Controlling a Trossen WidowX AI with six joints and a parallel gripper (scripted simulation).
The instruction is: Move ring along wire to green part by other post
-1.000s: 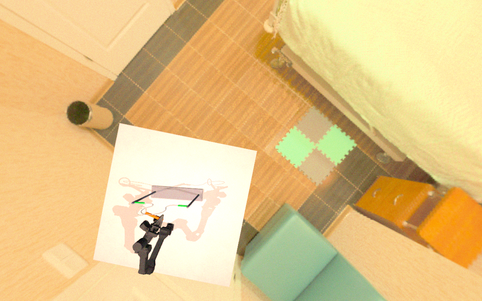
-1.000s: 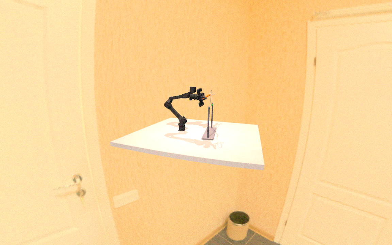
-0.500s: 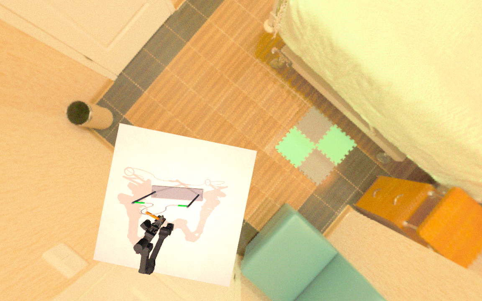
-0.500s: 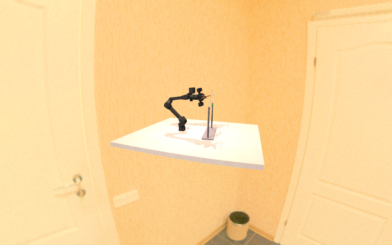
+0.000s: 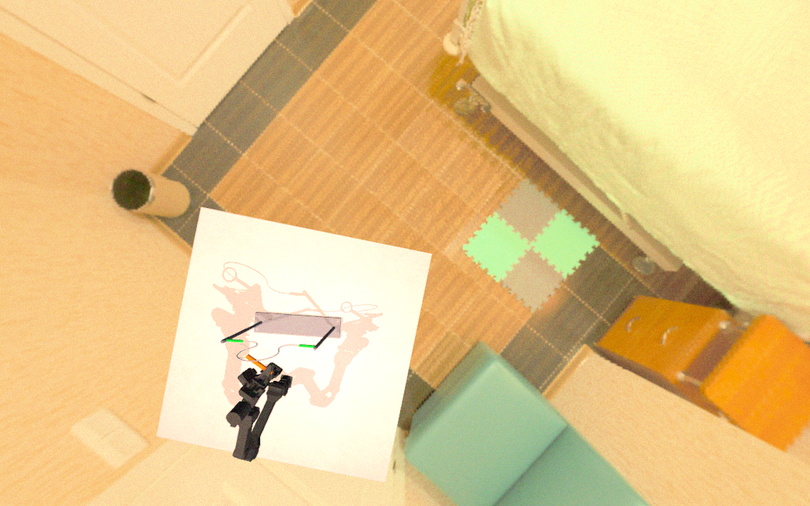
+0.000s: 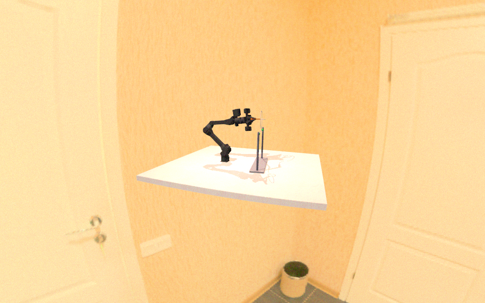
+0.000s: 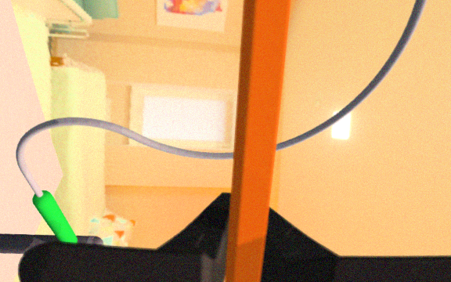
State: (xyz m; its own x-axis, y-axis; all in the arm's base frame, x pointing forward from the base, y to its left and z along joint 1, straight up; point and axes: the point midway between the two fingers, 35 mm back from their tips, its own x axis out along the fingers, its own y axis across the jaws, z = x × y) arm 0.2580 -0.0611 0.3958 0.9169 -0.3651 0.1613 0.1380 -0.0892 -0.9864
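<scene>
My gripper is shut on the orange handle and holds it level, high above the white table. The thin ring at the handle's far end stands above the posts' tops; it is out of frame in the wrist view. The thin grey wire curves behind the handle in the wrist view. The handle points at the wire's left stretch, closer to the left green part than to the right green part. One green part shows at the lower left of the wrist view.
Two dark posts rise from a grey base plate on the table. A bin stands on the floor below. A bed and a teal block lie beyond the table's edges.
</scene>
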